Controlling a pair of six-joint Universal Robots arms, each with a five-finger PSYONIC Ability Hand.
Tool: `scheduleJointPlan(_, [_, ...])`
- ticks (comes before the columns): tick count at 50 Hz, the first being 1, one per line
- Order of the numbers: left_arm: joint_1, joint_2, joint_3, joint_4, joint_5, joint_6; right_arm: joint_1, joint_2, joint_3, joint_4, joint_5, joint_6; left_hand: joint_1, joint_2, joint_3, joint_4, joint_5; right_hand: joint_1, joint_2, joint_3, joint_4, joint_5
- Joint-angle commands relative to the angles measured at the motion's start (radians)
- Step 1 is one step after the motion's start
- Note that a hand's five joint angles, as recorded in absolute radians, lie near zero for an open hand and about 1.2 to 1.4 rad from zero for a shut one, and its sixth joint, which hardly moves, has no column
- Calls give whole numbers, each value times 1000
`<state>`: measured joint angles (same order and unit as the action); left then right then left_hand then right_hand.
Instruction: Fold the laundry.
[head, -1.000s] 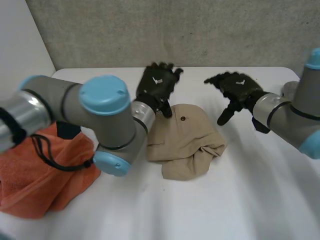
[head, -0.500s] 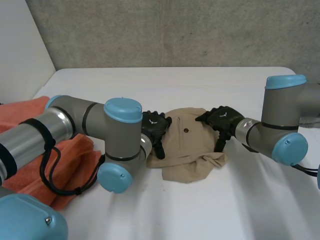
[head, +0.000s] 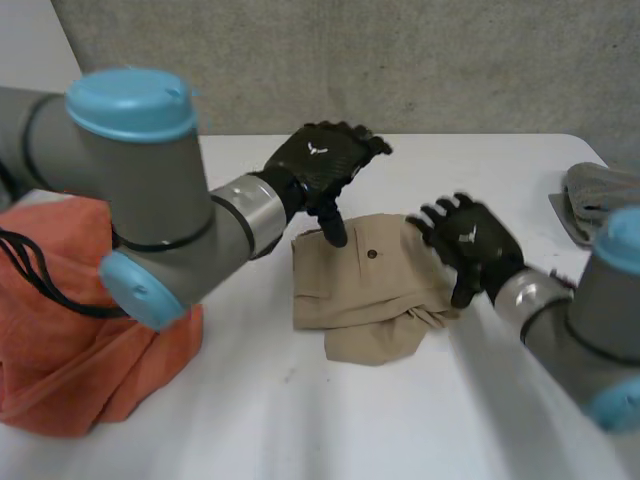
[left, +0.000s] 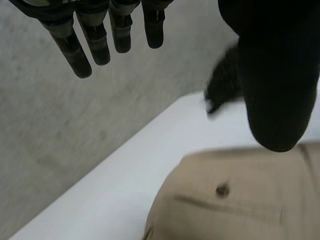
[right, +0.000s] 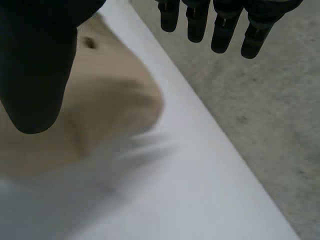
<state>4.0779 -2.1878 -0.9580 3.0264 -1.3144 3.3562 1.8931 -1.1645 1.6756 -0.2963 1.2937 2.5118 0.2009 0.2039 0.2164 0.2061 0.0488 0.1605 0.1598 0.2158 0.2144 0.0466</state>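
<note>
**Left hand (head: 322, 168) and right hand (head: 470, 240) open and empty over the beige garment (head: 360, 295)**

The left hand's fingers are straight and spread, with the thumb pointing down at the garment's 11 o'clock corner. The right hand, fingers also straight, is above its 2 o'clock edge. The garment lies crumpled mid-counter (head: 400, 420). An orange cloth (head: 60, 340) sits at 9 o'clock and a grey cloth (head: 600, 190) at 3 o'clock.

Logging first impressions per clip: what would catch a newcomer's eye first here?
A crumpled beige garment lies centred on the table, with the open left hand over its far edge and the open right hand at its right side. An orange cloth is heaped at the left end.
</note>
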Motion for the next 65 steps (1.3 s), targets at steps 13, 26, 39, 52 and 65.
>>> scheduleJointPlan(13, [61,60,-34,-28,282,-187,55,126,236,-469,-123,-7,21,18,6,16,-1,14,15,-41,-40,-47])
scheduleJointPlan(26, [65,66,-68,15,274,-185,75,253,66,-478,-123,-1,21,18,6,16,-1,526,526,470,472,465])
scheduleJointPlan(39, [73,109,-68,46,244,-187,52,238,-143,-472,-102,156,24,21,9,19,2,1236,1236,1180,1182,1175])
scheduleJointPlan(52, [75,181,-68,100,225,-195,-107,160,-445,-396,-88,444,24,21,9,19,2,1236,1236,1180,1182,1175])
scheduleJointPlan(65, [47,158,-67,127,202,-193,-431,434,-790,-440,-157,577,24,21,9,19,2,1236,1236,1180,1182,1175])
